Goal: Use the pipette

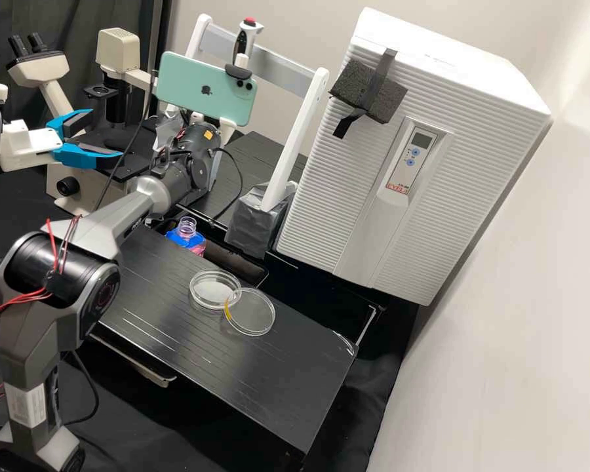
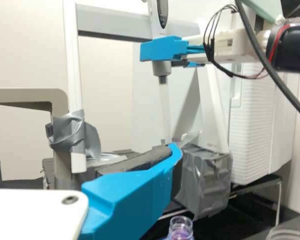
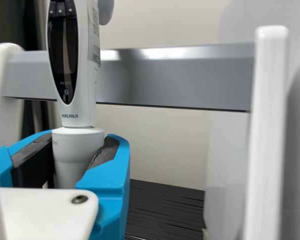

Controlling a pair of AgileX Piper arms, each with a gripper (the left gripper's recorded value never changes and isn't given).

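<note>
Blue-fingered right end effector (image 3: 72,150) clamped on pipette (image 3: 72,65) body, just before rack (image 3: 190,75). Left end effector (image 1: 105,136) spread, empty, well apart from rack. Risk: tilted lift snags pipette on rack, loosening grip.

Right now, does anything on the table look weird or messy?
Nothing is spilled. Two clear dishes overlap at their rims, grey tape is wadded around the foot of the rack, and a black foam block is taped onto the white machine.

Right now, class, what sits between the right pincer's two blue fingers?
The pipette: its white lower body stands upright between the right pincer's blue fingers, seen in the right wrist view.
</note>
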